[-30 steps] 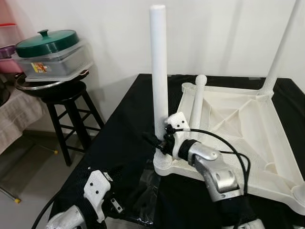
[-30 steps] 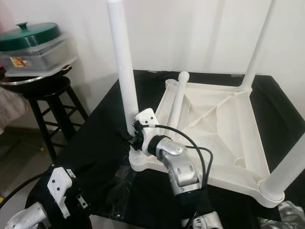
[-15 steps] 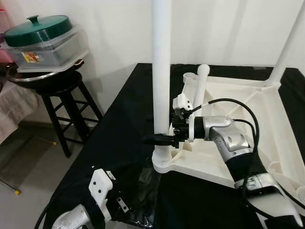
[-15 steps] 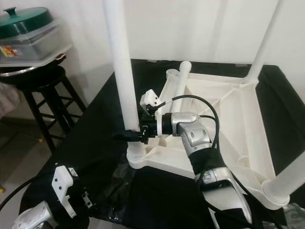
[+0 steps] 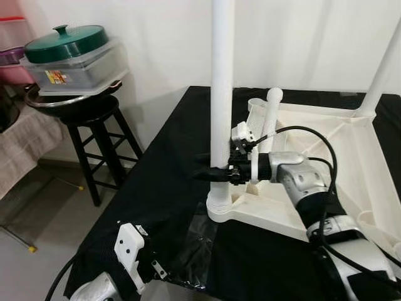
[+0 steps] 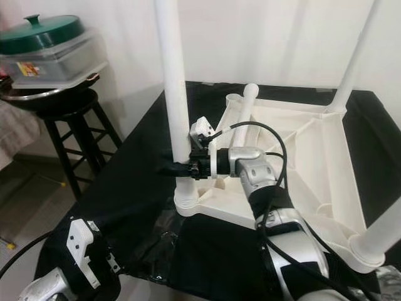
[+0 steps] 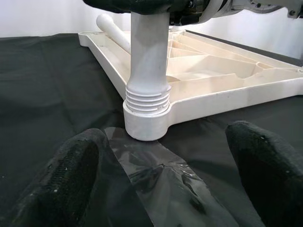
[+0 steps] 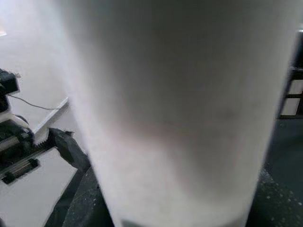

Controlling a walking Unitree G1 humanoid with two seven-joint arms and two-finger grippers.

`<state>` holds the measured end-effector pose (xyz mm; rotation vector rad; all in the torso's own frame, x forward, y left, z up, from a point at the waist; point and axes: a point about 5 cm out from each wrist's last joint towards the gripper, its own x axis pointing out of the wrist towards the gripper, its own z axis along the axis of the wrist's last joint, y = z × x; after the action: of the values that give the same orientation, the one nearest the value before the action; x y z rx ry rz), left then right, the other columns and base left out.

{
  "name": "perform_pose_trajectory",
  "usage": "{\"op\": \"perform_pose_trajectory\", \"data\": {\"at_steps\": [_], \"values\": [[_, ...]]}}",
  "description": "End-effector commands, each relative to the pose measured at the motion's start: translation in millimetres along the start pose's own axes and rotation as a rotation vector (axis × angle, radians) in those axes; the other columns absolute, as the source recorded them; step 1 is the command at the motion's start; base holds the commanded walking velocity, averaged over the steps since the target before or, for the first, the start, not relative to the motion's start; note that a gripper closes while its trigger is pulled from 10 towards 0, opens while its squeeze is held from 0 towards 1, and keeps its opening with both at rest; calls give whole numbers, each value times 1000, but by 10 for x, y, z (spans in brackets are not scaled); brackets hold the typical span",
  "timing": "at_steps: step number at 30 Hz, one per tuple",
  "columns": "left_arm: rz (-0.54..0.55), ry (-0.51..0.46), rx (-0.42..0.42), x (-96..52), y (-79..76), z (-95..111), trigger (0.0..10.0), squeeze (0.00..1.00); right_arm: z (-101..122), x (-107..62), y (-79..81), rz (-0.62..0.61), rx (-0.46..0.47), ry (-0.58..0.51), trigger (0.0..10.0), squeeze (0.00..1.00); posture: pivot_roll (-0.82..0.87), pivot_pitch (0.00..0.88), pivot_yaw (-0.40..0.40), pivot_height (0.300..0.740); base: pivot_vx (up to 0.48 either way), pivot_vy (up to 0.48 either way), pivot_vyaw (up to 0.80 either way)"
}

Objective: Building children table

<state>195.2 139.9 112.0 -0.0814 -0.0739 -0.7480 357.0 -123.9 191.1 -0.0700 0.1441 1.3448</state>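
The white plastic children's table (image 5: pixel 326 144) lies upside down on a black-covered table. One white leg (image 5: pixel 220 94) stands upright in its near-left corner socket (image 7: pixel 144 118). My right gripper (image 5: pixel 210 175) is shut on that leg just above the threaded base, reaching in from the right. A second leg (image 5: pixel 270 116) lies loose inside the upturned top. Two more legs stand at the far right corner (image 5: pixel 383 66) and the near right corner (image 6: pixel 383 229). My left gripper (image 7: pixel 163 179) hovers low in front of the socket, its fingers (image 7: pixel 71 175) open wide.
A clear plastic bag (image 5: pixel 197 241) lies on the black cloth (image 5: pixel 163 163) in front of the socket. Left of the table stands a black stool (image 5: pixel 94 135) carrying a container with a green lid (image 5: pixel 66 56). A white wall is behind.
My right arm has swung from in front of the leg round to its right side and grips it a little higher. The leg now stands straighter. The head view has shifted.
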Motion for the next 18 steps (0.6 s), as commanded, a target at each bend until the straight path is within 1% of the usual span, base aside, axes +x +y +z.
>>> {"op": "perform_pose_trajectory", "data": {"at_steps": [1,2,3,4,5,6,8,9,10,11,12,13,17,18], "values": [[0,18,-11,-33,33,-18,10000,0,-47,-45,-12,-47,24,6,0,0,-48,27,68,740,0,0,0],[-1,15,-16,-39,33,-14,10000,0,-128,-55,2,-132,15,44,0,0,-48,27,68,740,0,0,0],[-1,15,-16,-39,33,-14,10000,0,-128,-55,2,-132,15,44,0,0,-48,27,68,740,0,0,0],[3,13,-19,-59,41,-3,10000,0,-274,22,20,-455,38,35,0,0,-51,51,45,740,0,0,0],[9,10,-22,-77,47,5,10000,0,-427,5,108,-815,120,-30,0,0,-66,61,49,740,0,0,0],[16,5,-26,-83,61,14,10000,0,-634,72,350,-886,196,-28,0,0,-74,72,65,740,0,0,0],[16,5,-26,-83,61,14,10000,0,-634,72,350,-886,196,-28,0,0,-74,72,65,740,0,0,0],[21,3,-29,-80,70,10,10000,0,-745,146,492,-847,218,22,0,0,-88,57,72,740,0,0,0],[22,2,-30,-68,71,7,10000,0,-777,196,542,-765,235,36,0,0,-76,46,56,740,0,0,0],[17,8,-29,-54,72,5,10000,0,-750,211,498,-712,190,60,0,0,-68,47,50,740,0,0,0],[17,8,-29,-54,72,5,10000,0,-750,211,498,-712,190,60,0,0,-68,47,50,740,0,0,0],[9,14,-28,-43,72,3,10000,0,-730,220,457,-700,168,75,0,0,-54,50,37,740,0,0,0],[4,23,-35,-38,71,0,10000,0,-749,287,477,-655,137,117,0,0,-50,46,36,740,0,0,0],[19,25,-37,-38,78,-4,10000,0,-671,338,479,-606,136,88,10000,0,-46,45,40,740,0,0,0]]}}
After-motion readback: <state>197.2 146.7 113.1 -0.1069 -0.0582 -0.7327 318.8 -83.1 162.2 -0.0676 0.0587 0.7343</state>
